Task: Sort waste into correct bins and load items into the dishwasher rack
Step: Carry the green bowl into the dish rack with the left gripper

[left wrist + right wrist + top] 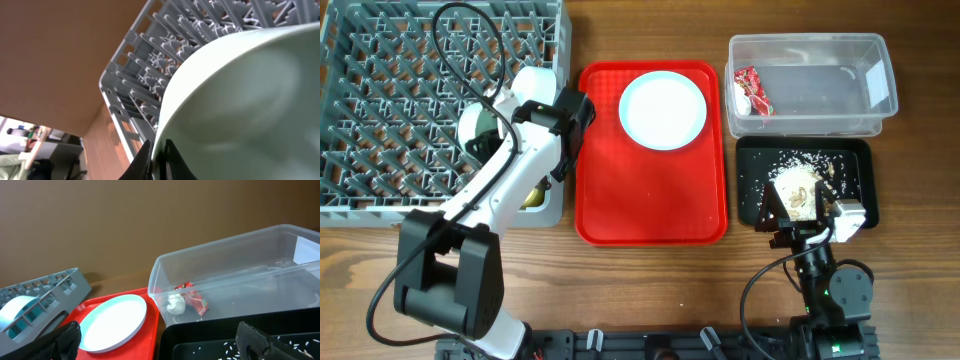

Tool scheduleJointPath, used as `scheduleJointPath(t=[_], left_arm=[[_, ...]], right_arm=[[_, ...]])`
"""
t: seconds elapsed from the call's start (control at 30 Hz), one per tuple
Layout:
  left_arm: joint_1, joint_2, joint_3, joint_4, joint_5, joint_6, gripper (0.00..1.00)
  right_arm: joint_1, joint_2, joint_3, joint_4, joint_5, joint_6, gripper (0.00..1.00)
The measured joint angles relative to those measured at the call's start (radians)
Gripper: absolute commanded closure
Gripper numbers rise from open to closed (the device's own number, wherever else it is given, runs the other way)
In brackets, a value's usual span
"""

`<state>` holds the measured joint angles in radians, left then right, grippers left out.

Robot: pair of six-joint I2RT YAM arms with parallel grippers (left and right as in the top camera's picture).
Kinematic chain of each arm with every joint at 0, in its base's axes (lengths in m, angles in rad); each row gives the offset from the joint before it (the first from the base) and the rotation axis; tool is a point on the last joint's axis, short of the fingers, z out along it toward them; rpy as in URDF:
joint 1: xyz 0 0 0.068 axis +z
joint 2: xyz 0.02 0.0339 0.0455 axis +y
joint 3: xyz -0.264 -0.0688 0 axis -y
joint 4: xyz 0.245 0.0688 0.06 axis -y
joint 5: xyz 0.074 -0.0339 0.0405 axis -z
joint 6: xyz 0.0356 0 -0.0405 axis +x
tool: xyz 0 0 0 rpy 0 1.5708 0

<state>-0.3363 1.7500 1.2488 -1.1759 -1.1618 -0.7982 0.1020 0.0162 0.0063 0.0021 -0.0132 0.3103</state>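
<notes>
My left gripper (159,161) is shut on the rim of a pale green bowl (240,100) and holds it tilted over the right part of the grey dishwasher rack (142,75). From overhead the bowl (478,128) shows under the left arm inside the rack (380,110). The pale blue plate (662,110) lies on the red serving tray (650,210). The red-and-white wrapper (752,90) lies in the clear tub (880,45). Brownish-white food scraps (798,160) lie in the black tray (855,170). My right gripper (807,213) is open and empty over the black tray's front.
A yellowish item (532,197) sits at the rack's front right corner, partly hidden by the left arm. The right wrist view shows the plate (112,322), the tub (235,265) with the wrapper (192,300), the black tray's rim (210,330) and the rack's corner (45,287).
</notes>
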Motion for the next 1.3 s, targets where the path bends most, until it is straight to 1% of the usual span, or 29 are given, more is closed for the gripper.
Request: scheduleJointPath(t=[0.07, 0.37, 0.43, 0.5, 0.63, 0.67, 0.7, 0.8, 0.87, 0.93, 1.03, 1.13, 1.2, 1.3], left_arm=[[0.000, 0.000, 0.000, 0.002, 0.009, 0.001, 0.89], [-0.005, 0.000, 0.000, -0.002, 0.011, 0.008, 0.87], [-0.017, 0.000, 0.000, -0.006, 0.008, 0.013, 0.90], [-0.040, 0.000, 0.000, -0.008, 0.002, 0.027, 0.96], [-0.079, 0.000, 0.000, -0.009, -0.019, 0.047, 0.96], [-0.079, 0.000, 0.000, -0.008, -0.022, 0.050, 0.95], [-0.076, 0.000, 0.000, -0.009, -0.023, 0.053, 0.89], [-0.057, -0.002, 0.000, -0.010, -0.020, 0.054, 0.79], [-0.034, -0.011, 0.000, -0.003, -0.002, 0.049, 0.69], [-0.008, -0.037, 0.000, 0.016, 0.031, 0.051, 0.62], [0.067, -0.135, 0.002, 0.083, 0.143, 0.053, 0.56], [0.178, -0.251, 0.009, 0.185, 0.336, 0.115, 0.48], [0.299, -0.328, 0.018, 0.262, 0.573, 0.217, 0.46], [0.461, -0.376, 0.029, 0.275, 0.856, 0.335, 0.45]], right_arm=[[0.000, 0.000, 0.000, 0.000, 0.000, 0.000, 0.00], [0.000, 0.000, 0.000, 0.000, 0.000, 0.000, 0.00], [0.000, 0.000, 0.000, 0.000, 0.000, 0.000, 0.00], [0.000, 0.000, 0.000, 0.000, 0.000, 0.000, 0.00], [0.000, 0.000, 0.000, 0.000, 0.000, 0.000, 0.00], [0.000, 0.000, 0.000, 0.000, 0.000, 0.000, 0.00], [0.000, 0.000, 0.000, 0.000, 0.000, 0.000, 0.00], [0.000, 0.000, 0.000, 0.000, 0.000, 0.000, 0.00], [0.000, 0.000, 0.000, 0.000, 0.000, 0.000, 0.00], [0.000, 0.000, 0.000, 0.000, 0.000, 0.000, 0.00], [0.000, 0.000, 0.000, 0.000, 0.000, 0.000, 0.00], [0.000, 0.000, 0.000, 0.000, 0.000, 0.000, 0.00], [0.000, 0.000, 0.000, 0.000, 0.000, 0.000, 0.00], [0.000, 0.000, 0.000, 0.000, 0.000, 0.000, 0.00]])
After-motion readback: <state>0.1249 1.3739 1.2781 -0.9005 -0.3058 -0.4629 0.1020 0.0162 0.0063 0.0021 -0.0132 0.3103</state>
